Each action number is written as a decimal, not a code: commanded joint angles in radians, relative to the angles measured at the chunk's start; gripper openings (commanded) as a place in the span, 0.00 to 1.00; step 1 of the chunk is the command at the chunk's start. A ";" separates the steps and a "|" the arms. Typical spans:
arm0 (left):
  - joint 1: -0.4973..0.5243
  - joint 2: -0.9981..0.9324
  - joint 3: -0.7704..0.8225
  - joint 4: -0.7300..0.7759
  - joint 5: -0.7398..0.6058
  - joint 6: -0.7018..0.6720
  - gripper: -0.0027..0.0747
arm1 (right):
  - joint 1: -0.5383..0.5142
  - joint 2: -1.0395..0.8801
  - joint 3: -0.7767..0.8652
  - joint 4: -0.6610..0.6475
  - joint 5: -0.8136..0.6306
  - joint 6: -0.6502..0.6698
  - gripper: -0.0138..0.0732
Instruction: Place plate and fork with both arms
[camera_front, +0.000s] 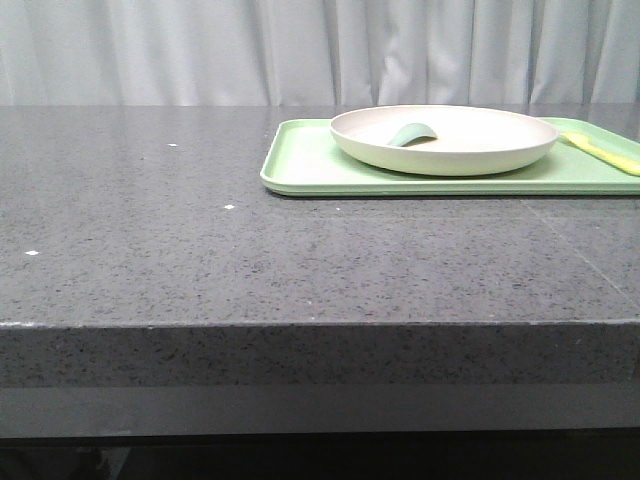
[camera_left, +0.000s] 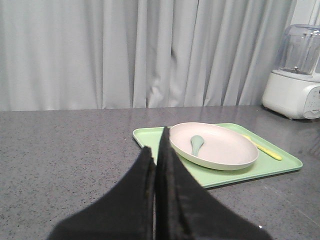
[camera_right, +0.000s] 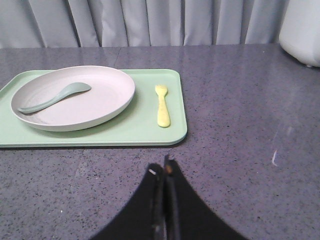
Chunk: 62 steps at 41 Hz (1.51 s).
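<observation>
the large round cream-white plate (camera_right: 75, 97) has a smooth matt finish, like the flat light-green rectangular tray (camera_right: 125, 130), which looks to be plastic with a soft sheen. the small pale-yellow fork (camera_right: 162, 105) looks like plastic, as does the pale grey-green spoon (camera_right: 55, 97). the dark speckled stone-like tabletop (camera_front: 200, 250) is polished, faintly glossy. pale grey cloth curtains (camera_left: 125, 50) hang matt.

Front view set low near the table (camera_front: 200, 260) edge, facing forward to the curtain (camera_front: 150, 50), tray (camera_front: 300, 165) far right; left wrist view looks over closed fingers (camera_left: 145, 190) across the table; right wrist view nearer, angled down; all share tray, plate (camera_right: 100, 100), fork (camera_right: 162, 107).
</observation>
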 joint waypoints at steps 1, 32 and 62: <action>0.002 0.010 -0.025 -0.001 -0.076 -0.002 0.01 | -0.006 0.012 -0.020 -0.015 -0.079 0.000 0.03; 0.002 0.010 -0.025 -0.001 -0.076 -0.002 0.01 | -0.006 0.012 -0.020 -0.015 -0.079 0.000 0.03; 0.403 -0.251 0.405 0.012 -0.135 -0.002 0.01 | -0.006 0.012 -0.020 -0.015 -0.077 0.000 0.03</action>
